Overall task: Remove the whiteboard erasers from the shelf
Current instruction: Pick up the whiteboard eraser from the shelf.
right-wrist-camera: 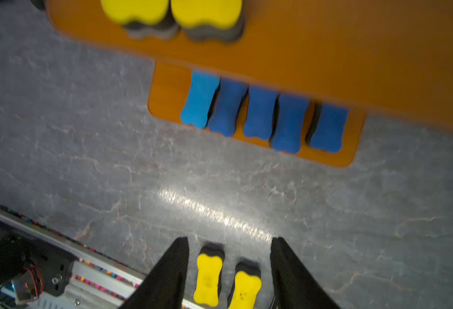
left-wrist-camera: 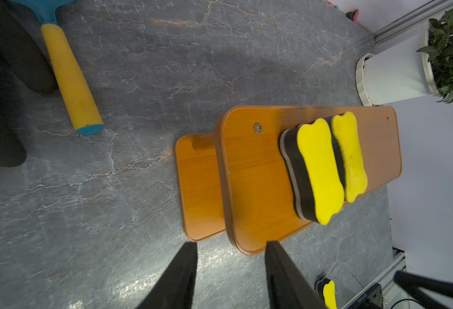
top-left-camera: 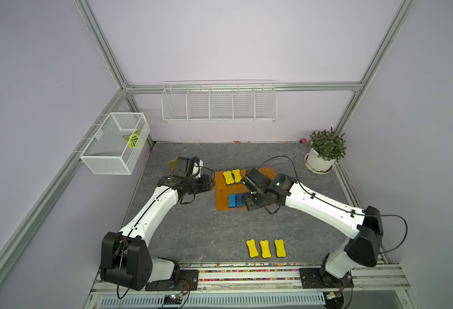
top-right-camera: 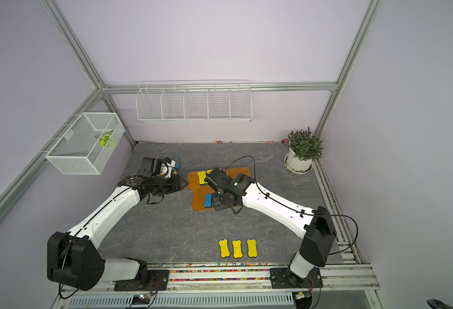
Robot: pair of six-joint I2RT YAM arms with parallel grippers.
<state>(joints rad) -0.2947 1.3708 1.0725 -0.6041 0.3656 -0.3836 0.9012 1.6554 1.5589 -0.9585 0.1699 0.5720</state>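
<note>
Shelf: I see the orange-brown wooden two-tier shelf [top-left-camera: 220,199] standing mid-desk on the grey marbled desk [top-left-camera: 193,230], its long sides running left to right and its upper board set behind the lower.
Upper-tier erasers: two bright yellow bone-shaped foam erasers [left-wrist-camera: 318,171] lie touching side by side on the board's left half, yellow face up and dark felt down. Their long axes run across the board, back to front.
Lower-tier erasers: five blue bone-shaped foam erasers [right-wrist-camera: 260,112] sit in a row, long axes also back to front. Four are packed together and the fifth is slightly apart.
Desk erasers: three more yellow bone-shaped erasers [top-right-camera: 237,248] lie in a row near the desk's front edge, right of centre. There are gaps between them and their long axes run back to front.
Left pincer: my left pincer [left-wrist-camera: 230,243] is released, with nothing between its black fingers [left-wrist-camera: 286,278]. It sits at the shelf's left end, one fingertip overlapping the upper board's corner in the wrist view. The yellow pair lies further along the board, clear of the fingers.
Right pincer: my right pincer [right-wrist-camera: 229,240] is also released and empty, hanging over the shelf's right part. In its blurred wrist view the blue row lies well beyond the fingertips. Two desk erasers show through the gap, ungripped.
Other: a yellow-handled, blue-headed tool [left-wrist-camera: 70,77] lies by my left arm. A potted green plant [top-left-camera: 324,155] stands in the desk's back right corner.
</note>
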